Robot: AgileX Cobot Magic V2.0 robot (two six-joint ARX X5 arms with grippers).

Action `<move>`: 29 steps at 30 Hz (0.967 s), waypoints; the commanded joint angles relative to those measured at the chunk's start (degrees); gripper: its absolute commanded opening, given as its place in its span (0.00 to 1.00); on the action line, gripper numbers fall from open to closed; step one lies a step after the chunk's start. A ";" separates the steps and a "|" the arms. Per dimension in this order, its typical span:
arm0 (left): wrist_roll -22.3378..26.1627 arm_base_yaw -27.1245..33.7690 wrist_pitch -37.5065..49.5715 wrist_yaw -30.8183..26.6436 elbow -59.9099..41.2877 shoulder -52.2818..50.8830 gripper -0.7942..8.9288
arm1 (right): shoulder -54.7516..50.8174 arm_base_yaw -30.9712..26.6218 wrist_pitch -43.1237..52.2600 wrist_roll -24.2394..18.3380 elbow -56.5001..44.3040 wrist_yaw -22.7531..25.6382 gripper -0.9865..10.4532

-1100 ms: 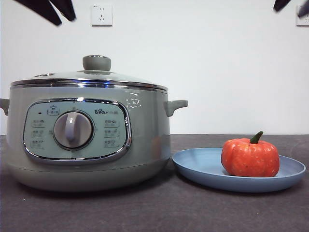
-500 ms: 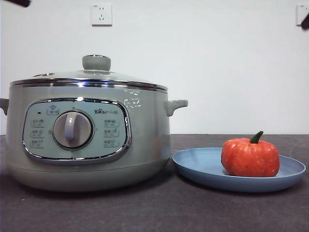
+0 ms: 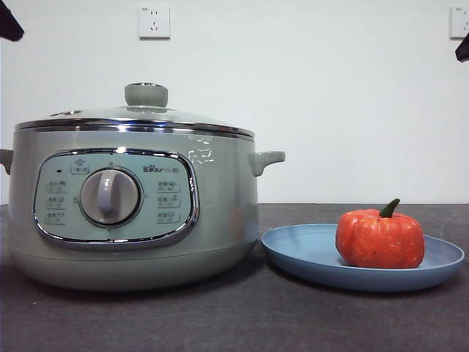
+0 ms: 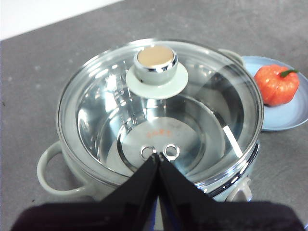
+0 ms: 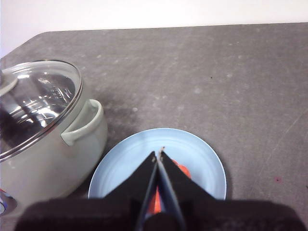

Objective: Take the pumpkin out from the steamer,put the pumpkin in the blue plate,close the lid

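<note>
Change: the two black arm tips that hung at the top corners of the front view have drawn back to slivers at its side edges; pot, lid, plate and pumpkin have not moved.
Worktop [image 3: 234, 323]: dark grey, carrying everything.
Plate [image 3: 308, 257]: nearest the camera with the steamer, just beside the pot's base on its right in the front view.
Pumpkin [image 3: 379, 238]: upright in the plate, towards its far-from-pot side, green stem up.
Steamer [image 3: 220, 213]: dial panel facing the front camera; through the glass its inner pan looks empty and shiny.
Lid [image 4: 159, 110]: seated on the steamer's rim, knob [image 4: 155, 61] up.
Left end effector [image 4: 158, 156]: clenched, jaws pressed tip to tip, grasping nothing; raised above the lid, with the knob beyond its tips.
Right end effector [image 5: 159, 153]: clenched too, empty; raised over the plate, the pumpkin showing orange just behind its jaws.
Wall: white, with a socket [image 3: 154, 22] above the steamer.
</note>
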 commanded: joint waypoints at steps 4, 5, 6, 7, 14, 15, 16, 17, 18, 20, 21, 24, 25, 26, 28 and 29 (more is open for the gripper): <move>-0.11 -0.04 0.13 0.07 -0.31 -0.09 0.08 | -0.09 0.04 0.00 0.72 -0.15 0.20 0.09; -0.11 -0.09 0.09 0.24 -0.31 -0.13 0.08 | -0.09 0.04 0.00 0.72 -0.15 0.17 0.09; -0.11 -0.04 0.04 0.17 -0.31 -0.44 0.08 | -0.09 0.04 0.00 0.72 -0.15 0.17 0.09; -0.11 0.35 -0.17 -0.20 -0.31 -1.57 0.08 | -0.09 0.04 0.00 0.72 -0.15 0.17 0.09; -1.27 8.90 -0.48 1.44 -1.38 -17.29 0.08 | -0.09 0.04 -0.07 0.72 -0.15 0.17 0.09; -1.38 10.95 1.05 1.75 -1.97 -19.26 0.08 | -0.09 0.04 -0.07 0.72 -0.15 0.17 0.09; -1.42 13.00 2.67 1.70 -2.71 -20.98 0.08 | -0.09 0.04 -0.07 0.72 -0.15 0.17 0.09; -1.42 15.30 4.81 1.68 -3.82 -22.69 0.08 | -0.09 0.04 -0.07 0.72 -0.15 0.17 0.09; -1.40 17.44 6.62 1.66 -5.14 -24.28 0.08 | -0.09 0.04 -0.07 0.72 -0.15 0.17 0.09; -1.31 21.14 9.31 1.62 -8.35 -26.82 0.08 | -0.09 0.04 -0.07 0.72 -0.15 0.17 0.09; -1.33 22.47 10.49 1.62 -9.99 -27.71 0.08 | -0.09 0.04 -0.09 0.72 -0.15 0.17 0.09; -1.40 25.55 14.71 1.68 -16.44 -29.83 0.08 | -0.09 0.04 -0.07 0.72 -0.15 0.17 0.09; -1.40 26.08 15.87 1.68 -18.49 -30.23 0.08 | -0.09 0.04 -0.07 0.72 -0.15 0.17 0.09; -1.40 26.58 17.79 1.66 -21.27 -30.34 0.08 | -0.09 0.04 -0.07 0.72 -0.15 0.17 0.09; -1.42 27.04 20.33 1.68 -25.27 -30.49 0.08 | -0.09 0.04 -0.07 0.72 -0.15 0.17 0.09; -1.44 27.15 21.77 1.66 -27.82 -30.51 0.08 | -0.09 0.04 -0.07 0.72 -0.15 0.17 0.09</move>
